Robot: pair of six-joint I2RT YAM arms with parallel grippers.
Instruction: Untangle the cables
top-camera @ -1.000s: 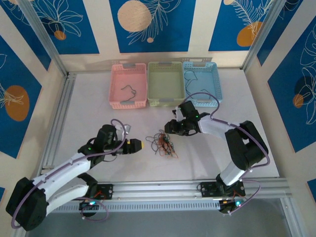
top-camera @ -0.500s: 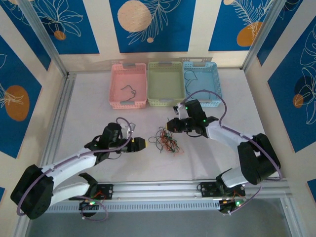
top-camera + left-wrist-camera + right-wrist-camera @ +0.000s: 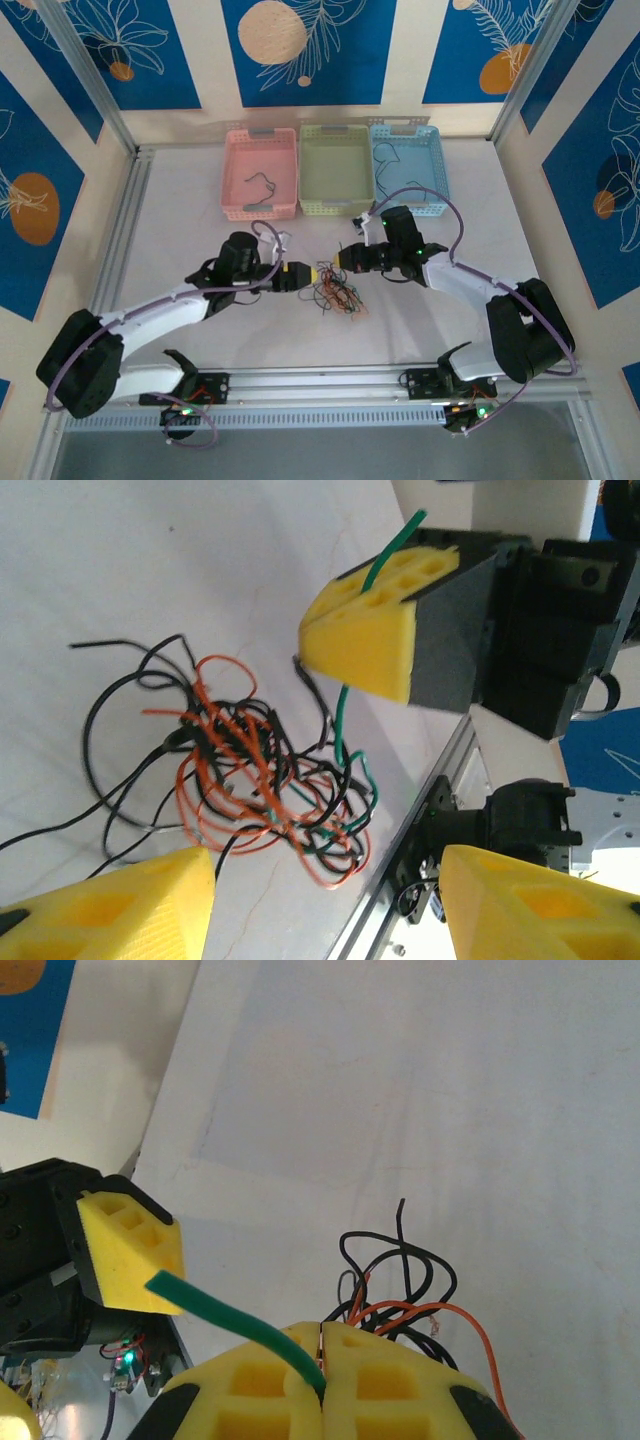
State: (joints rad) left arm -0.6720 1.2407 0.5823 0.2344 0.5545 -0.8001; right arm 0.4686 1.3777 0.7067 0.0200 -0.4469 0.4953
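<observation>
your right gripper (image 3: 322, 1355) is clamped shut on a green cable (image 3: 235, 1317), pinched near its free end. from that pinch the strand runs down into the cable clump (image 3: 260, 770), which lies on the table (image 3: 200, 220) btwn both grippers, slightly to the near side. the left gripper (image 3: 325, 890) is open w/ nothing held, facing the clump. the green cable's axis points at the left arm, so it prob. frees by pulling rt, away from it.

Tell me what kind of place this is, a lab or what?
Likely a robotics lab test cell: left arm and right arm bolted to an aluminium rail at the edge of the table, printed blue backdrop panels around it, and a pink basket, green basket and blue basket behind a tangled cable clump.
</observation>
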